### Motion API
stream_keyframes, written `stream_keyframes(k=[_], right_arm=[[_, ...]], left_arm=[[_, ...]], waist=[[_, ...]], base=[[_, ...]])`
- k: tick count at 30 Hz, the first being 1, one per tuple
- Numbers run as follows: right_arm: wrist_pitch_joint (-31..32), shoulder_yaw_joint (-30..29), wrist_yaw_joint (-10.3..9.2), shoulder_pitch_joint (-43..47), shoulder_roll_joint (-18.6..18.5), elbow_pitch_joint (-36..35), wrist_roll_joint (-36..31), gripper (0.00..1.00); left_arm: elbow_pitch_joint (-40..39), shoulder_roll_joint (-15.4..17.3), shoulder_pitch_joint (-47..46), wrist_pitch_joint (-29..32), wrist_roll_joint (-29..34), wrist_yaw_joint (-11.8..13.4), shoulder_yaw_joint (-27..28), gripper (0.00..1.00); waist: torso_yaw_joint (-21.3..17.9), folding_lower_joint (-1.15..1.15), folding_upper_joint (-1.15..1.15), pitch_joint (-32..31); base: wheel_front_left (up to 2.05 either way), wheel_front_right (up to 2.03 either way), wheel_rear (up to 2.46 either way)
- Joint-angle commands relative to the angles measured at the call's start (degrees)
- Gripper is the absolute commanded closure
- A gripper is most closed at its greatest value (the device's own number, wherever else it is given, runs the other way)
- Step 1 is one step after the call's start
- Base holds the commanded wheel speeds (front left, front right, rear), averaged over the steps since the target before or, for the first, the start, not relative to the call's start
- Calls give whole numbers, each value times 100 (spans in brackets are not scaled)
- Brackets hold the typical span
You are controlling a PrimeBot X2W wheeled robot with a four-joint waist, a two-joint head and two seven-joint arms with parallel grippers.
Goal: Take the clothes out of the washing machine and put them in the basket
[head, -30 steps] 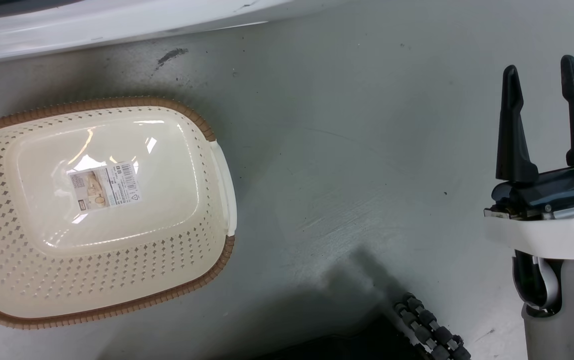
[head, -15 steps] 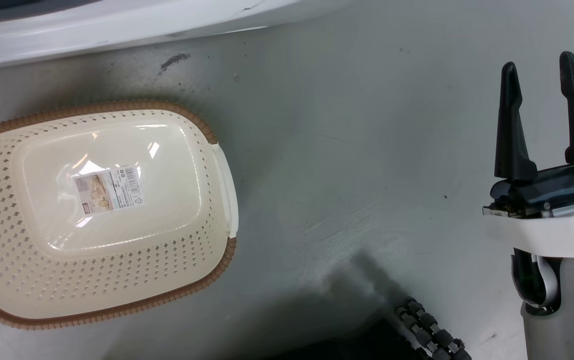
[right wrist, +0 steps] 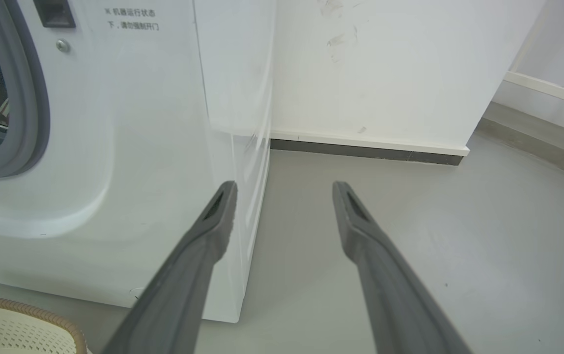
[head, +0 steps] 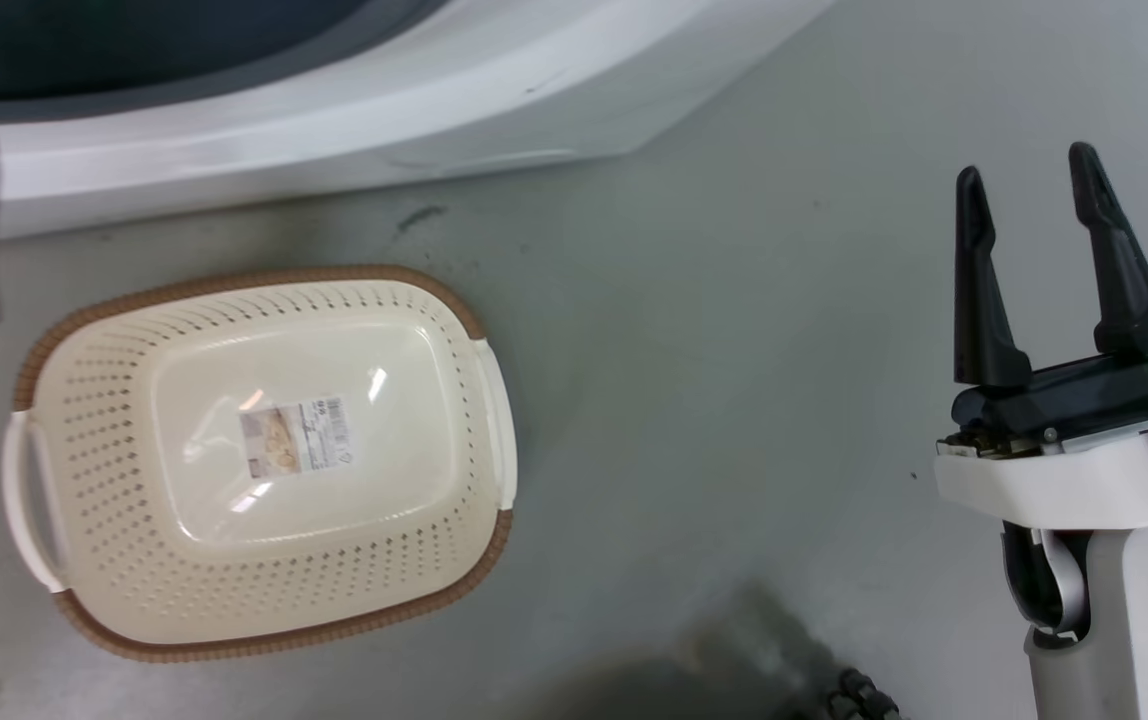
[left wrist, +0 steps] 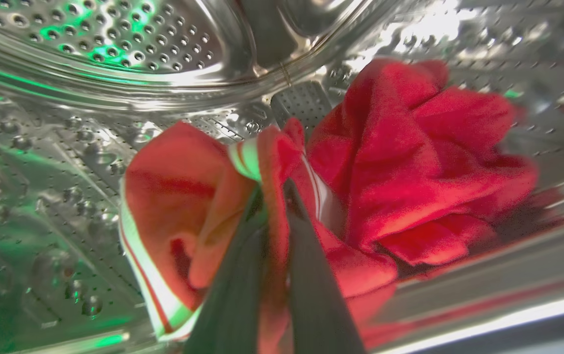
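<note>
Inside the shiny perforated drum (left wrist: 66,147) of the washing machine (head: 334,130), my left gripper (left wrist: 274,196) is shut on a fold of the red jersey with white stripe trim (left wrist: 183,211). The plain red cloth (left wrist: 409,162) lies bunched just to its right on the drum floor. The cream basket (head: 84,420) with a brown rim stands empty on the floor in front of the washer, a paper label on its bottom; its corner shows as basket (right wrist: 16,329). My right gripper (head: 1029,190) hangs open over bare floor, far right of the basket; right gripper (right wrist: 284,189) faces the washer's corner.
The washer's white front (right wrist: 139,147) with its grey door seal (right wrist: 26,98) stands to the left of a white wall (right wrist: 385,73) with a dark skirting strip. Grey floor (head: 714,400) spreads between basket and right arm. A black ribbed part of my base (head: 859,700) shows at the bottom.
The head camera has shifted, so the basket and washer now sit lower and further right in the picture, with more of the washer front showing. The right gripper stays open.
</note>
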Motion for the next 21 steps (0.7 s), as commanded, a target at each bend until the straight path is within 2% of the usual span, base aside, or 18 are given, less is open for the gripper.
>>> stream_keyframes(k=[1, 14, 21], right_arm=[[-14, 2, -4, 58, 12, 22, -50, 0], [-14, 10, -4, 517, 10, 204, -321, 0], [-14, 9, -4, 806, 10, 288, -442, 0]], left_arm=[[-36, -32, 121, -107, -56, -3, -14, 100], [-265, -448, 1709, -1375, -771, -3, -308, 100], [-611, -655, 2590, -1693, -938, 9, -313, 100]], waist=[[167, 0, 0, -280], [514, 0, 0, -1394], [748, 0, 0, -1980]], base=[[0, 0, 0], [0, 0, 0], [0, 0, 0]])
